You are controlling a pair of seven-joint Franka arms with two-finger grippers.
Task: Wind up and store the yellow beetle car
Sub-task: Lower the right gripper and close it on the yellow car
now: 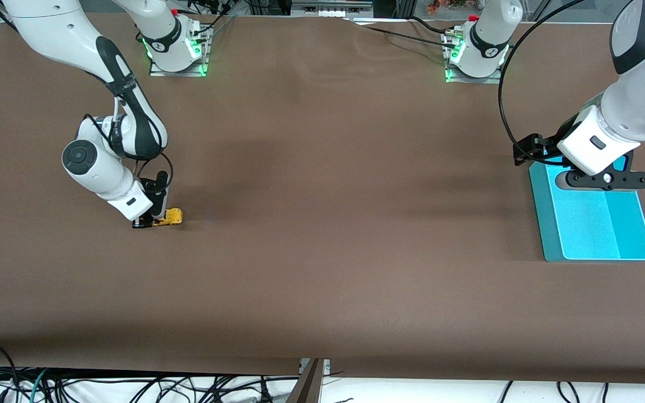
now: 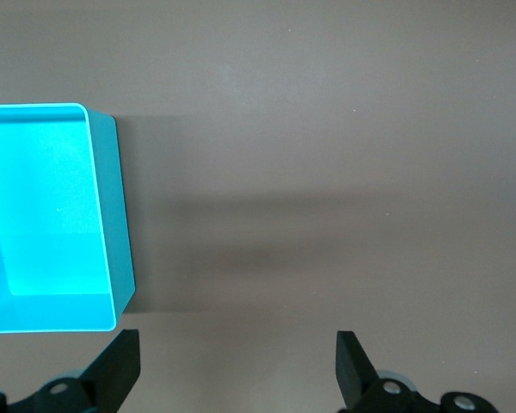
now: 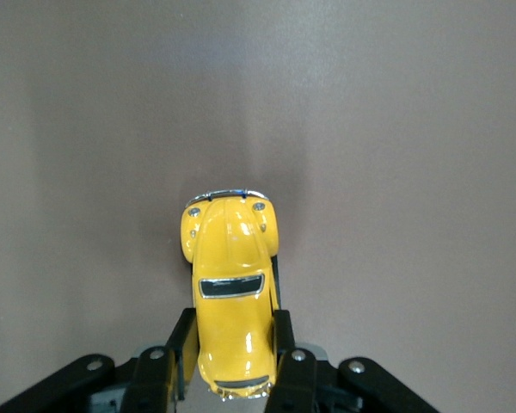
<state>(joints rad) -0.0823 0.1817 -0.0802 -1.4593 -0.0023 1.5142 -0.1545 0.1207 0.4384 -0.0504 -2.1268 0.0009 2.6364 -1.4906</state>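
Observation:
The yellow beetle car (image 1: 170,216) rests on the brown table near the right arm's end. My right gripper (image 1: 152,219) is down at the table and shut on the yellow beetle car (image 3: 233,284), one finger pressed against each side of its rear half. The car's rounded hood and chrome bumper stick out past the fingers (image 3: 182,344). My left gripper (image 2: 237,366) is open with nothing between its jaws. It hangs over the edge of the turquoise tray (image 1: 591,221) toward the left arm's end of the table.
The turquoise tray (image 2: 112,224) has a raised rim and nothing inside it. Brown table surface stretches between the car and the tray. Cables hang below the table's front edge (image 1: 188,386).

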